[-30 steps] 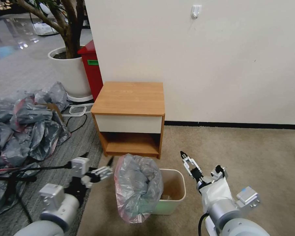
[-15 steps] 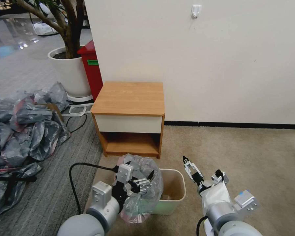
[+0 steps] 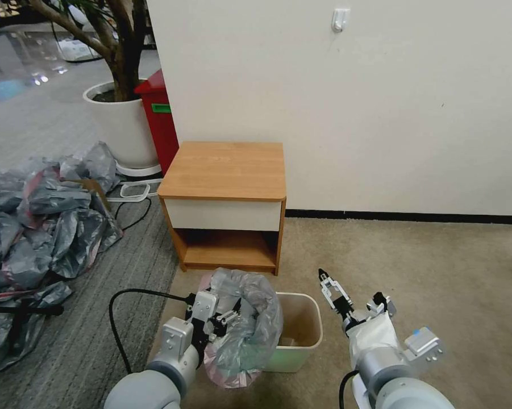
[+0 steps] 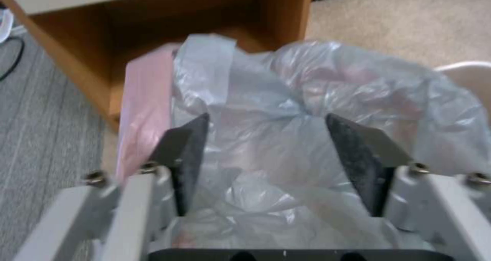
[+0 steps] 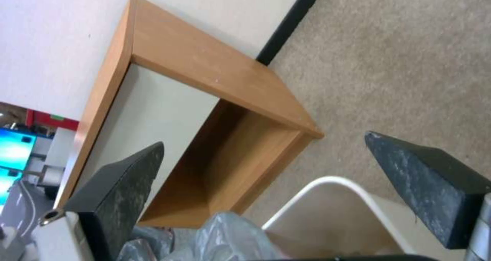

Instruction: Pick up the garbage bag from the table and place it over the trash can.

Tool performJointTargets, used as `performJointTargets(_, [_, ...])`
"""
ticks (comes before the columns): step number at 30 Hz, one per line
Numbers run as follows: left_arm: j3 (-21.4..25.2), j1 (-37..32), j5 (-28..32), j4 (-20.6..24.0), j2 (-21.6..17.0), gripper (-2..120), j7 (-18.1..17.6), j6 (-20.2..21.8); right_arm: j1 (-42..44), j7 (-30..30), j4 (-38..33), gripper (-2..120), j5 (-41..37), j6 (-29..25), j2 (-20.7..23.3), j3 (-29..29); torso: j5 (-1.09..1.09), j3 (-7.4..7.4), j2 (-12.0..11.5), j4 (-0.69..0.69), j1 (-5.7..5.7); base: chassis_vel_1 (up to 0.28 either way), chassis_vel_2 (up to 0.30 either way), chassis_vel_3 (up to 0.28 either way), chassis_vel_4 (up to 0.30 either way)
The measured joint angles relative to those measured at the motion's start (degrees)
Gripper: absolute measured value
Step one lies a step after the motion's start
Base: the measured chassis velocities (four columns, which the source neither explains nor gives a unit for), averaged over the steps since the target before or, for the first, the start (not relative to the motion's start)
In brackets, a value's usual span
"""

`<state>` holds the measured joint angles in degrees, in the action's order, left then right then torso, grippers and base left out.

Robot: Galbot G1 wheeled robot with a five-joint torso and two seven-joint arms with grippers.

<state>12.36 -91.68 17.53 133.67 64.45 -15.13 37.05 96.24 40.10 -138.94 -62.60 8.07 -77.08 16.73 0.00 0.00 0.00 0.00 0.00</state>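
Here, left gripper (image 4: 266, 165) spread wide around crumpled garbage bag (image 3: 241, 324) — best clamped on rim film, then drawn across trash can (image 3: 308, 335); right gripper (image 3: 331, 287) unclenched, hovering beside.

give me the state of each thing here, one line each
garbage bag: off the table, bunched over the left side of the bin, mouth open, not spread around the whole rim
trash can: upright on the carpet, right part of the rim uncovered
table: top bare, drawer shut
left gripper: open, fingers either side of the bag's plastic
right gripper: open, held above the carpet right of the bin, holding nothing
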Motion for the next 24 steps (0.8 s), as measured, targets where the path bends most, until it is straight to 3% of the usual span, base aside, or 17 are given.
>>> performJointTargets(3, [0.0, 0.2, 0.0, -1.2, 0.4, 47, -1.1, 0.6, 0.0, 0.0, 0.1, 100, 0.0, 0.0, 0.2, 0.7, 0.00, 0.00, 0.0, 0.00, 0.00, 0.000, 0.000, 0.000, 0.000])
performJointTargets(18, [-2.3, 2.0, 0.5, -6.2, 2.7, 48, -2.6, 0.2, 0.3, 0.1, 0.5, 100, 0.0, -0.6, 0.3, 0.8, 0.00, 0.00, 0.0, 0.00, 0.00, 0.000, 0.000, 0.000, 0.000])
performJointTargets(24, [-3.9, 3.2, 2.7, -7.7, 4.4, 47, -6.9, 0.9, 0.4, 0.1, 1.2, 100, 0.4, -1.0, 0.3, 1.1, 0.01, 0.00, 0.0, 0.00, 0.00, 0.000, 0.000, 0.000, 0.000])
